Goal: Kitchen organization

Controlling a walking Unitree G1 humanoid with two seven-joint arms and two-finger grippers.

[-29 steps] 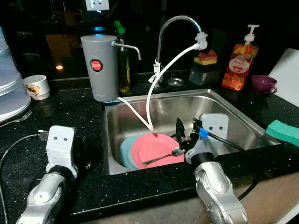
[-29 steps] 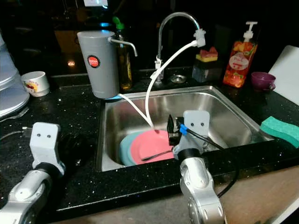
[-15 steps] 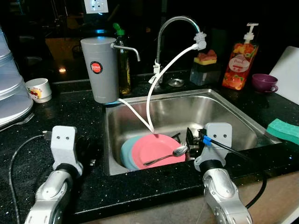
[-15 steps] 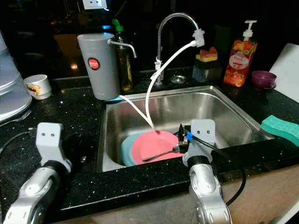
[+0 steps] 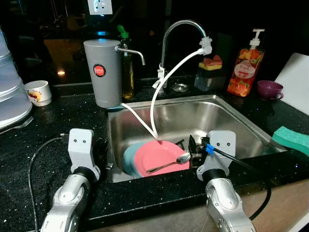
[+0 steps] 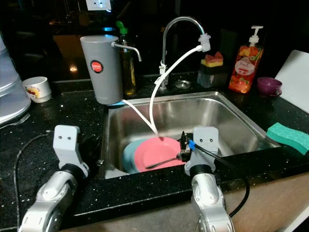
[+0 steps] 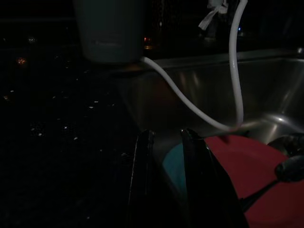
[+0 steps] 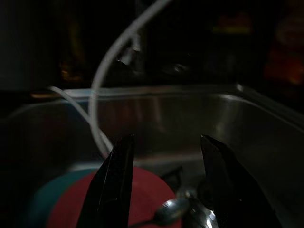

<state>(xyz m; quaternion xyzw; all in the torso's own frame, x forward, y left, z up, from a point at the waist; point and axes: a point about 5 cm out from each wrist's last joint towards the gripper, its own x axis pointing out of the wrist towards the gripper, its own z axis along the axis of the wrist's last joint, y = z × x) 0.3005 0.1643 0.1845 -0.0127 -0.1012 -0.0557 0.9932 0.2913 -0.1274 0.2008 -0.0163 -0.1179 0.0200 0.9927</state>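
Black counter surrounds the sink (image 5: 227,108), where I see the spoon (image 5: 170,163) lying on the pink plate (image 5: 157,157), nothing lifted yet, my right gripper (image 5: 193,146) spread wide and empty just beside the spoon bowl, left gripper (image 7: 164,156) nearly closed, empty.

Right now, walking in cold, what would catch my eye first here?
Probably the pink plate in the steel sink, stacked on a teal plate, with a spoon lying across it. The right gripper hangs open just beside the spoon's bowl, while the left gripper sits over the dark counter at the sink's left edge. Behind, white hoses loop from the faucet and a grey canister down toward the plates.
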